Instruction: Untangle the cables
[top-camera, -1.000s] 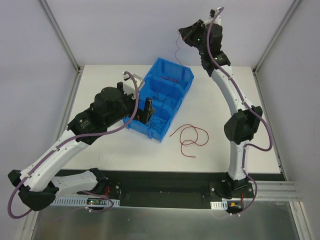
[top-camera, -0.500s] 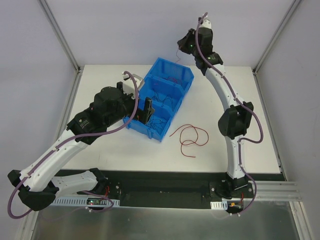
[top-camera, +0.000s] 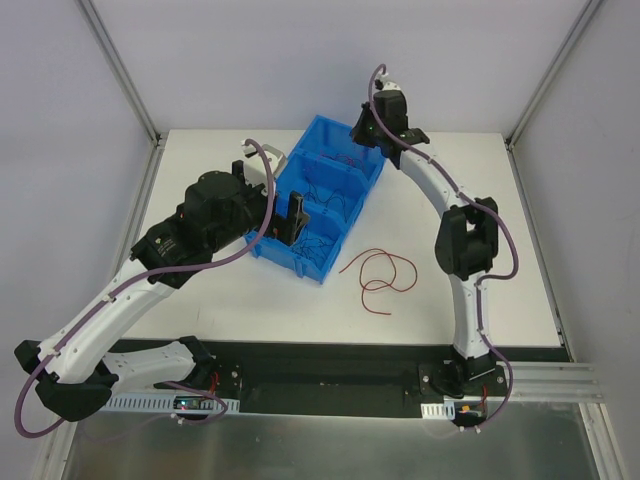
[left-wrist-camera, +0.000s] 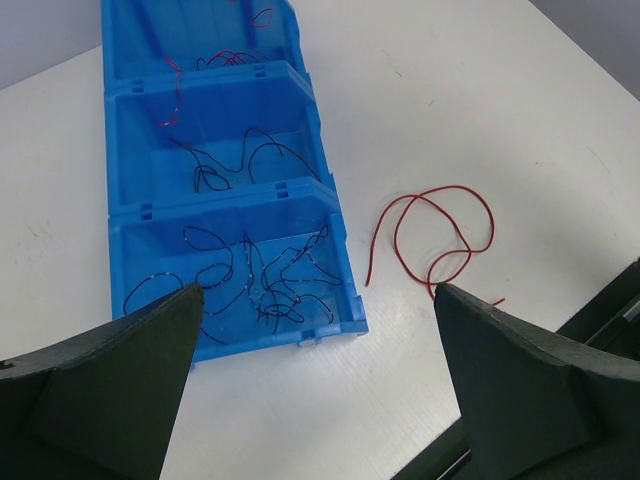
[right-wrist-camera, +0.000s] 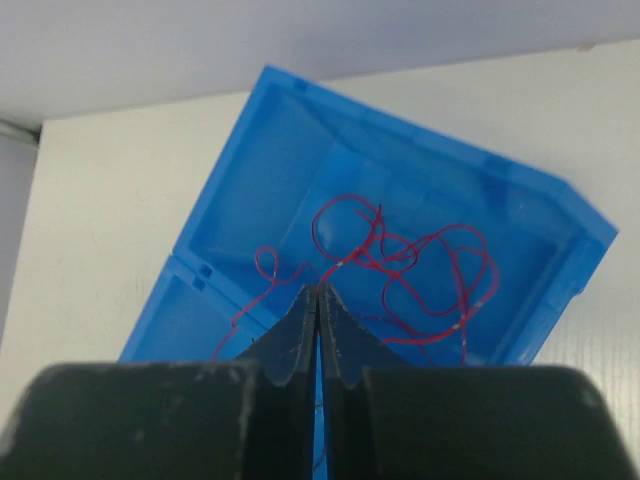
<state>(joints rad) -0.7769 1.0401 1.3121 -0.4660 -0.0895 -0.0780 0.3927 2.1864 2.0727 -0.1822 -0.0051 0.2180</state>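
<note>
One white table (top-camera: 200, 290) is carrying everything. Two arms are reaching over it: the left arm (top-camera: 120, 300) from the near left corner, and the right arm (top-camera: 470, 240) stretching from the near right towards the far side. One blue bin (left-wrist-camera: 270, 335) is sitting at the middle of the table, running slantwise from near left to far right and divided into three compartments in a row.

The cables are lying in four places. A red tangle (right-wrist-camera: 400, 250) is filling the far compartment. A few black strands (left-wrist-camera: 235, 160) are curling in the middle compartment. A denser bunch of black strands (left-wrist-camera: 260, 275) is lying in the near compartment. The strands in each bunch are too thin and crossed to count. One loose red wire (left-wrist-camera: 450, 188) is looping on the bare table to the right of the bin's near end, apart from the bin.

The right gripper (right-wrist-camera: 318, 290) is hovering over the far compartment with its fingers pressed together, and a red strand of the tangle is running up into the seam at their tips.

The left gripper (left-wrist-camera: 318, 295) is hanging above the near end of the bin with its fingers spread wide, gripping nothing. The near black bunch is lying directly below it and the loose red wire off to its right.
</note>
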